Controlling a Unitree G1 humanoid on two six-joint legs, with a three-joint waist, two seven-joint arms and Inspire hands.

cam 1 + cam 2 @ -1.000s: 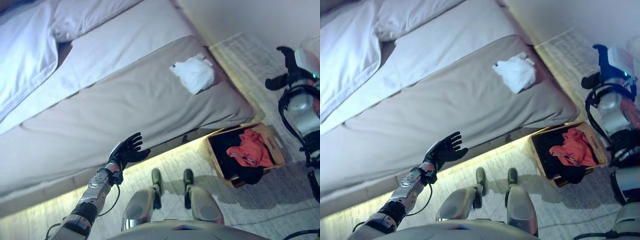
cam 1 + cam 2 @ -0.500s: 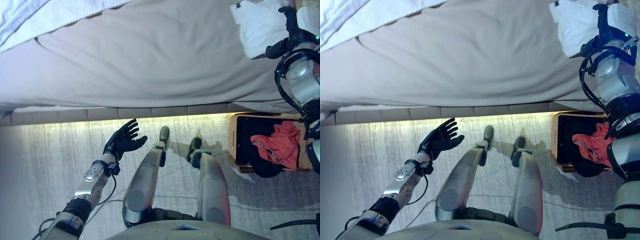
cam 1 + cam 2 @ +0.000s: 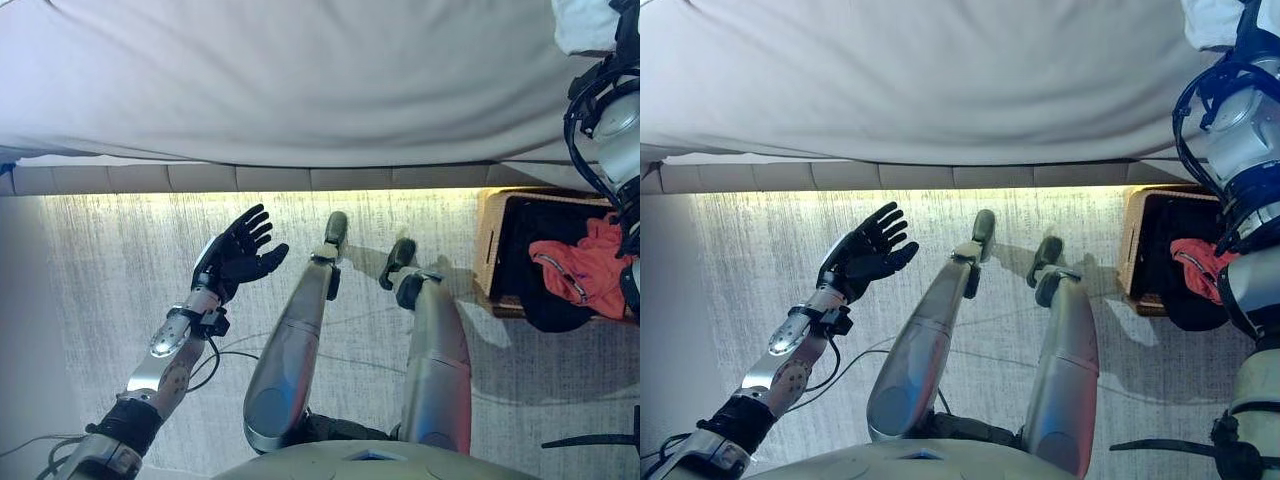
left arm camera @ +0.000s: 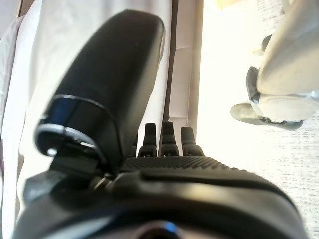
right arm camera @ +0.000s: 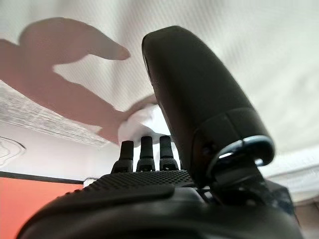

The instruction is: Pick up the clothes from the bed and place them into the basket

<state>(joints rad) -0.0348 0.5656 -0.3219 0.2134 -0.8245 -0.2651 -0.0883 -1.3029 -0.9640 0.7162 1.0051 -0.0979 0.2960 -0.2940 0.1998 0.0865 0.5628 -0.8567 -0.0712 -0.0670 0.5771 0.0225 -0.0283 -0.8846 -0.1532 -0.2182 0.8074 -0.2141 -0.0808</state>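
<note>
A white garment (image 3: 577, 22) lies crumpled on the beige bed sheet (image 3: 300, 80) at the far right. My right hand (image 5: 199, 109) hovers just over that sheet with thumb and fingers straight, and the white garment (image 5: 144, 118) shows just past its fingertips. In the eye views only the right wrist (image 3: 1240, 110) shows, next to the garment. My left hand (image 3: 236, 256) is raised over the floor in front of the bed, open and empty. The wooden basket (image 3: 490, 240) stands on the floor at the right and holds a red garment (image 3: 585, 275) and a black one (image 3: 540, 312).
The bed's padded side (image 3: 250, 178) runs across the view with a lit strip of floor beneath it. Grey carpet (image 3: 100, 270) covers the floor between the bed and me. The basket sits close against the bed's side.
The camera has tilted down, so the bed has slid toward the picture's top. My right hand has come over the sheet by the white garment. The left hand stays raised and open.
</note>
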